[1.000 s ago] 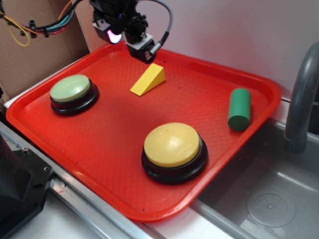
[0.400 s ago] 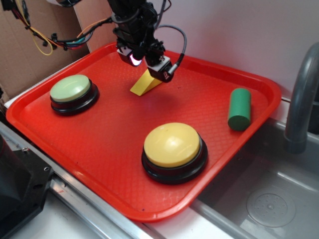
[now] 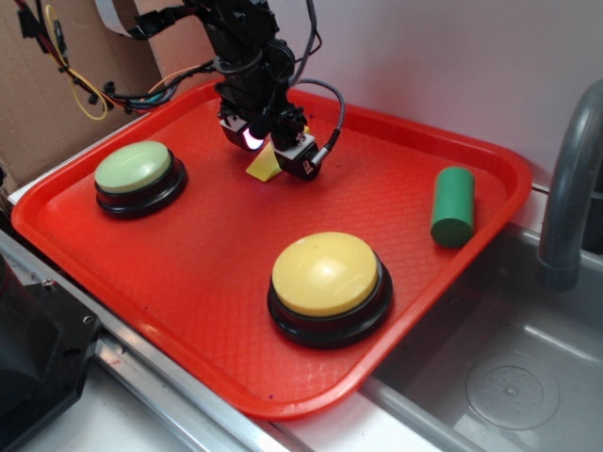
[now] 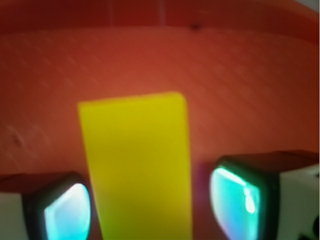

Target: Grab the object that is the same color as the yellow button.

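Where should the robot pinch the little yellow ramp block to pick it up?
Probably across the yellow wedge's two flat long sides, coming straight down from above. It lies flat on the red tray, and the gripper already has one finger on each side.

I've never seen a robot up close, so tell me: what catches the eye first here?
The bright red tray fills the scene, beside a grey sink. At its back the black gripper has its fingers on either side of a small yellow wedge, with a gap on each side. Nearer the front sits a big yellow button, with a pale green button at the left and a green cylinder at the right.
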Controlling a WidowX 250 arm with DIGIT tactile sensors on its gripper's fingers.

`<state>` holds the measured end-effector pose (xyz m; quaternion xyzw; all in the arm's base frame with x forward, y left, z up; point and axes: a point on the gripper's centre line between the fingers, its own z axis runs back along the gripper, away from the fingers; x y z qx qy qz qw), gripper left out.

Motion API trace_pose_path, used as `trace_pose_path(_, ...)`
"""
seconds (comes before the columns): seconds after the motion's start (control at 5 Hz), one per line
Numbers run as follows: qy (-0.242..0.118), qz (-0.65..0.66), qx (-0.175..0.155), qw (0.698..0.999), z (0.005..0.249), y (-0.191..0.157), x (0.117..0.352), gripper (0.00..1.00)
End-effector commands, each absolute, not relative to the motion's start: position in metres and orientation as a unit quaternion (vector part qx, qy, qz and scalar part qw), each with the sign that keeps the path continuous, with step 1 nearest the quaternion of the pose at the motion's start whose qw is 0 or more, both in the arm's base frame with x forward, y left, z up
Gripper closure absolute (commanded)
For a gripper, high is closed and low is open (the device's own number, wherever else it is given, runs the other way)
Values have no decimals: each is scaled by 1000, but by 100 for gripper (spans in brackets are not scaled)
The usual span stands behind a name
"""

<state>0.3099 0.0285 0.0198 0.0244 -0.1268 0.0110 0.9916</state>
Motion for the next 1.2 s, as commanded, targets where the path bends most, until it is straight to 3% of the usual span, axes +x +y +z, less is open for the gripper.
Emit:
trace_pose_path(0.0,-151,16,10,988,32,30,318,100)
trace_pose_path(0.2,-138,2,6,990,44,27,312,100)
trace_pose_path(0.6,-40,3,-21,999,131,7,279,100)
trace_pose_path(0.8,-62,-15,-72,995,176,-24,249,100)
trace_pose_path(1.0,-82,-9,-72,994,208,-49,225,100)
